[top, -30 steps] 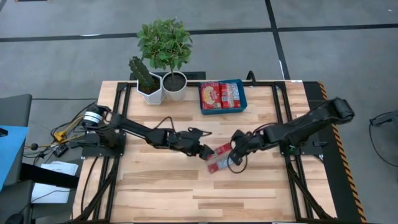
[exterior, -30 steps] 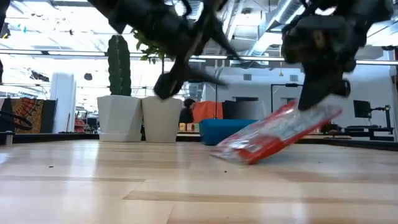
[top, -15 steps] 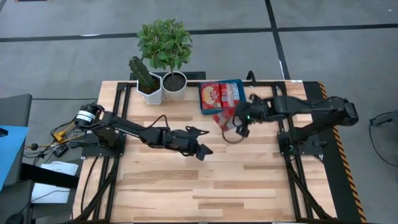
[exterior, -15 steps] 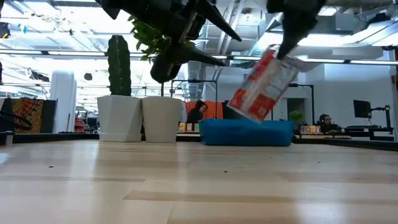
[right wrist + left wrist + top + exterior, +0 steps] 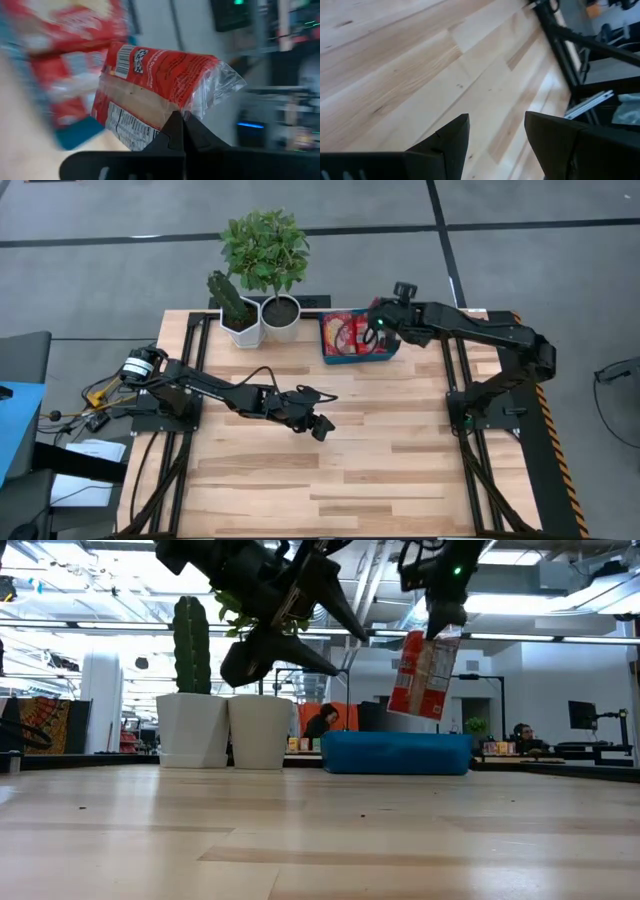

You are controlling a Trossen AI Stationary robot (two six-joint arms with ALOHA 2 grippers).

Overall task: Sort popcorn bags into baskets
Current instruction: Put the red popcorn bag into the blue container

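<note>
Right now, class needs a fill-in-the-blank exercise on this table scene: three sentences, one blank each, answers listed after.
1. The right claw holds a popcorn bag above the blue ____.
2. The left claw hangs open over the bare wooden ____.
3. Beside the cactus pot stands a second white ____.

Answers: tray; table; pot

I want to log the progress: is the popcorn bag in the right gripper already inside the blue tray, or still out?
Still out. The popcorn bag hangs from the shut right gripper, clear above the blue tray.
</note>
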